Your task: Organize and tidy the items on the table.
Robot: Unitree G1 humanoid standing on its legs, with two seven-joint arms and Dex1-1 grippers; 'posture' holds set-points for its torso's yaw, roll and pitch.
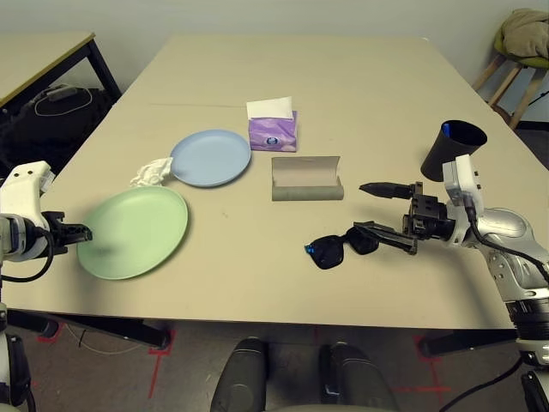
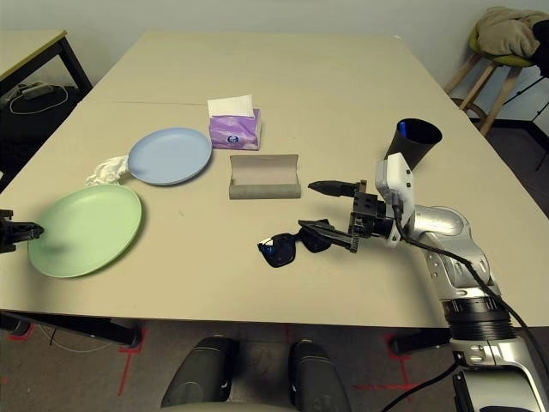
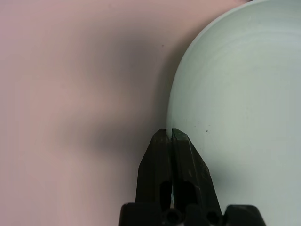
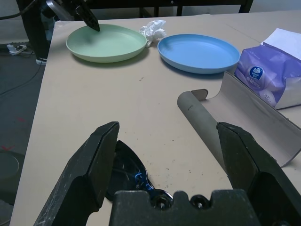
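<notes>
My left gripper (image 1: 81,232) is shut on the near-left rim of the light green plate (image 1: 135,232), which lies at the table's (image 1: 343,77) left front; its fingers (image 3: 160,155) pinch the plate's edge (image 3: 235,94). Behind it are a crumpled white tissue (image 1: 151,172) and the light blue plate (image 1: 210,158). The purple tissue box (image 1: 273,129) and the open grey glasses case (image 1: 306,180) sit mid-table. My right gripper (image 1: 360,208) stands open just over the right end of the black sunglasses (image 1: 339,247). The black cup (image 1: 450,148) behind it shows a bit of blue inside (image 2: 401,130).
A black-legged side table (image 1: 43,51) stands at the back left with a dark bag (image 1: 51,112) under it. A stool with a bundled cloth (image 1: 523,34) is at the back right. The green plate lies close to the table's left edge.
</notes>
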